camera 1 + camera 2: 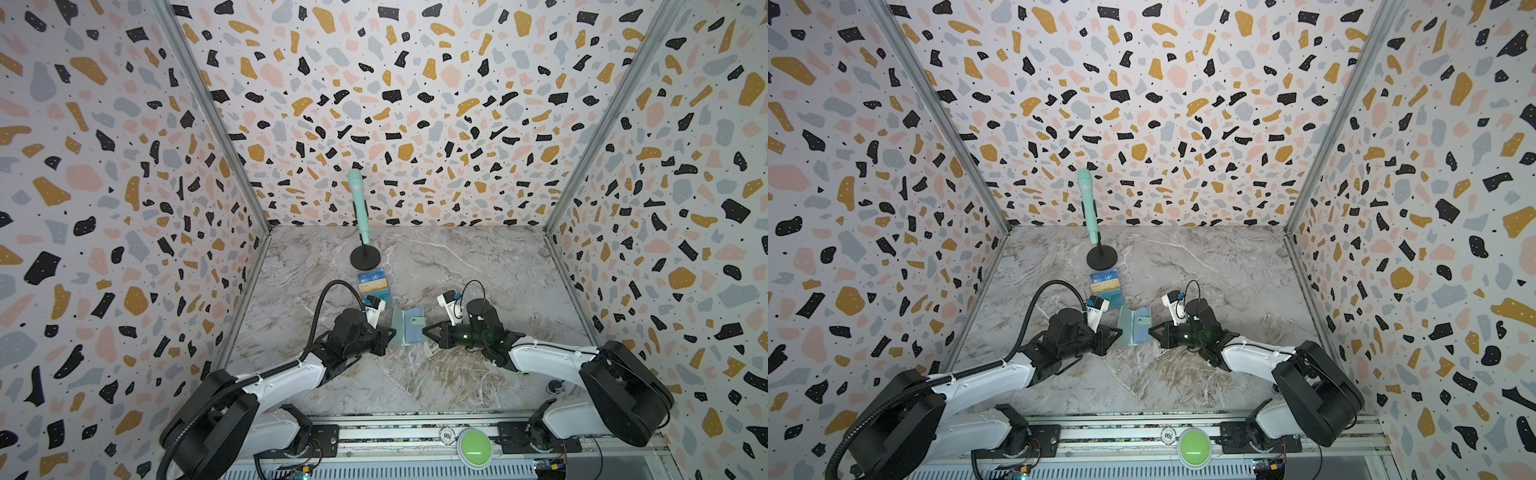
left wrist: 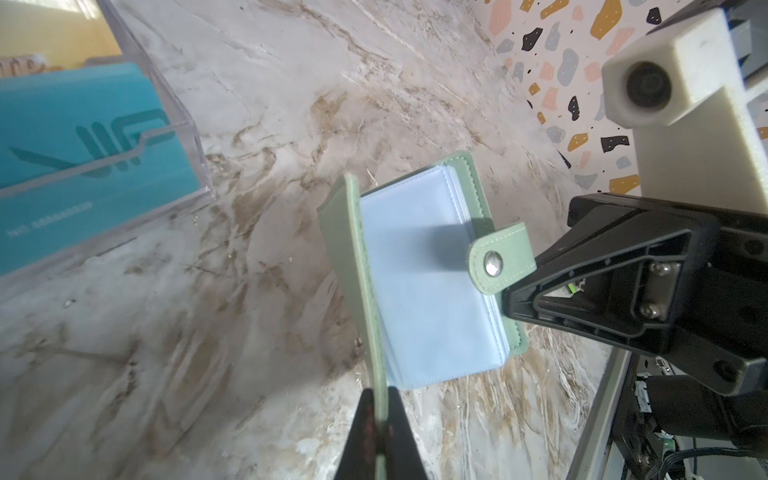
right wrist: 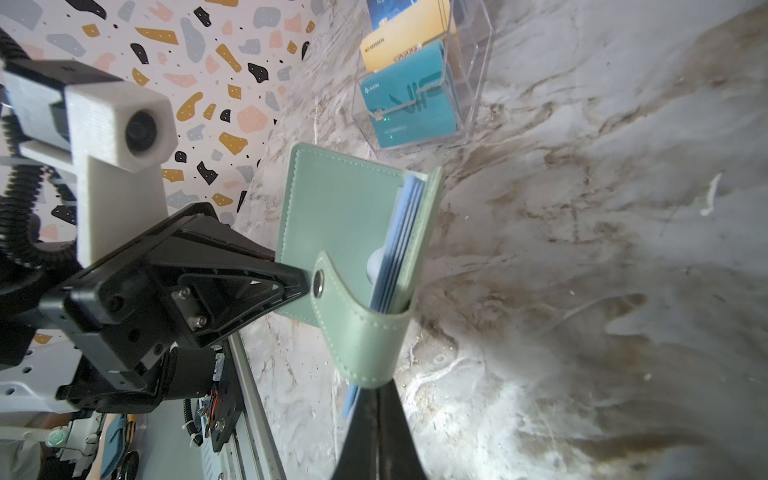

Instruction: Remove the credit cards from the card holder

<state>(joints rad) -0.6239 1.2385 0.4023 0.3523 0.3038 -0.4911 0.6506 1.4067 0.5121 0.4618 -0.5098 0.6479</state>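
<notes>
The left fingers (image 2: 360, 436) pinch the card holder's (image 2: 428, 291) raised cover, the right fingers (image 3: 395, 436) its tab edge; light, floppy, I think.

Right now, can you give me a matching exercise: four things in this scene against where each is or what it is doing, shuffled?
Things:
1 left pincer
2 right pincer
3 clear stand
4 microphone

States:
A upright on a black base at the back of the table
B pinching the card holder's raised cover
C holding cards, farther back than the card holder
D shut on the card holder's snap-tab edge

Pairs: 1-B, 2-D, 3-C, 4-A
</notes>
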